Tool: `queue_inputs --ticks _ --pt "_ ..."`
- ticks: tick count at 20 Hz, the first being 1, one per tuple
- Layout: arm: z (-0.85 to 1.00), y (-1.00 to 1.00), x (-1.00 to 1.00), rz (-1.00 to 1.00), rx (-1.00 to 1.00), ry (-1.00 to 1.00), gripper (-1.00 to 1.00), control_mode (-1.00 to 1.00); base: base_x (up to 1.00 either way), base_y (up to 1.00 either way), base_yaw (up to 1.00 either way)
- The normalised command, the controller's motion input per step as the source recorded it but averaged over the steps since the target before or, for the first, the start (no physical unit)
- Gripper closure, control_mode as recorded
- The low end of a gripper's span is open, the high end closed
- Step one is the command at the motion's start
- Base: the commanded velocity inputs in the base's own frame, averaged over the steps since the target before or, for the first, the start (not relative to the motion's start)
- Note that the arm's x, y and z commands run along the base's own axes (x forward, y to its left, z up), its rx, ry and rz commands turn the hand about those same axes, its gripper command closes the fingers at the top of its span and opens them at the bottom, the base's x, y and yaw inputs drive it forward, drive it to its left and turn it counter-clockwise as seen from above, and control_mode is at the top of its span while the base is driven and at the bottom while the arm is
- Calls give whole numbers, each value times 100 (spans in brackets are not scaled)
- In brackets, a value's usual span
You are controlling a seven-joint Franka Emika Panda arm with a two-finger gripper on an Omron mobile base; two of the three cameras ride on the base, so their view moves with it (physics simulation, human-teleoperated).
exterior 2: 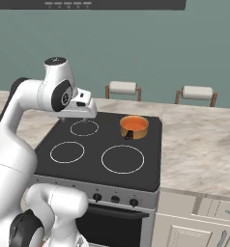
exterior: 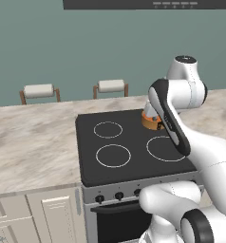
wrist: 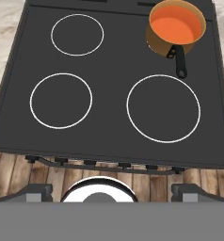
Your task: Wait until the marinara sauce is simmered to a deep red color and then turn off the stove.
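The stove [wrist: 109,136] has a smooth, matt black glass top and a steel front. The pot [wrist: 156,40] looks like copper-toned metal; the marinara sauce [wrist: 175,24] is smooth orange-red. The worktop [exterior 2: 199,144] looks marbled; the floor [wrist: 20,172] is wood planks.

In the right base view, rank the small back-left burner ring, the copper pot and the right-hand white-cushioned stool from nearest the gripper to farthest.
1. Small white back-left burner ring, just below the gripper.
2. Round copper pot, on the back-right burner.
3. Right-hand white-cushioned stool, beyond the counter.
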Motion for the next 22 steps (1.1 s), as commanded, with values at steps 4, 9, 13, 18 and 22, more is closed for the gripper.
queue_inputs --ticks 4,9,13,18,22 --pt "0 0 0 0 0 0 -100 -100 0 0 0" --pt "0 0 0 0 0 0 -100 -100 0 0 0" --pt "0 0 0 0 0 0 -100 -100 0 0 0" --pt "0 0 0 0 0 0 -100 -100 0 0 0" --pt "0 0 0 0 0 0 -100 -100 0 0 0"
